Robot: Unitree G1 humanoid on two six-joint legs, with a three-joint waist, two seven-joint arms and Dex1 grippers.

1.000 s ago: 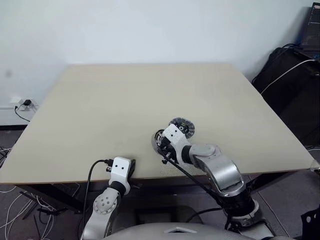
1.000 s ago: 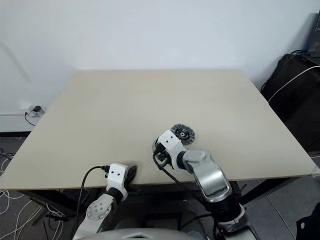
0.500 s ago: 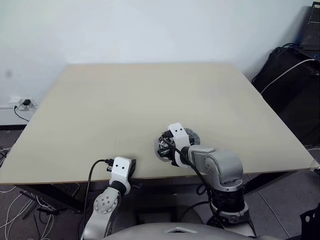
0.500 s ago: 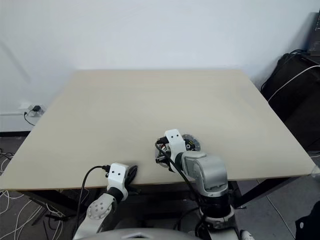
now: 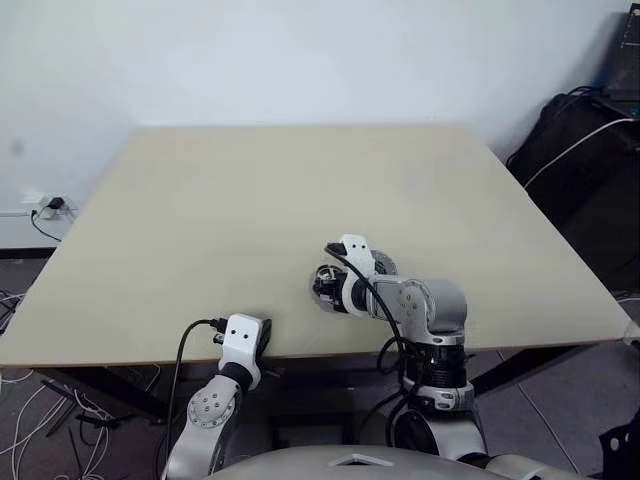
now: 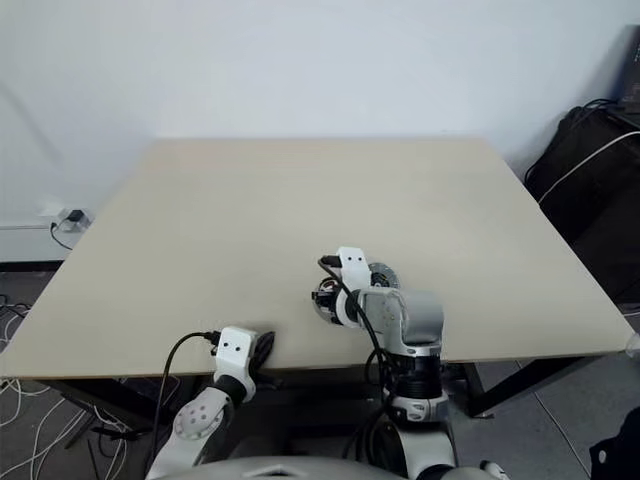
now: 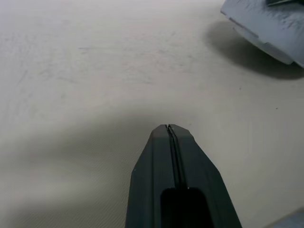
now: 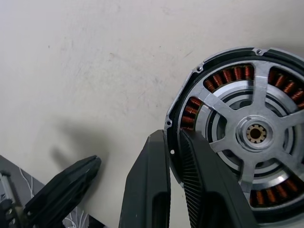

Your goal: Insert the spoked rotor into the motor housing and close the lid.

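Near table's [image 5: 200, 200] front edge, right gripper [image 8: 173, 142] pinching motor housing [image 8: 199, 102] rim, spoked rotor [image 8: 256, 133] sitting inside; left gripper [image 7: 169, 127] clenched, idling. Should keep assembly level.

The table [image 5: 250, 200] lies bare beyond and to the left of the motor housing [image 8: 247, 137], giving open passage there. The right gripper [image 8: 173, 142] clamps the motor housing's rim on its near side, blocking that approach. The left gripper [image 7: 169, 127], shut, sits near the table's front edge, well left of the motor housing.
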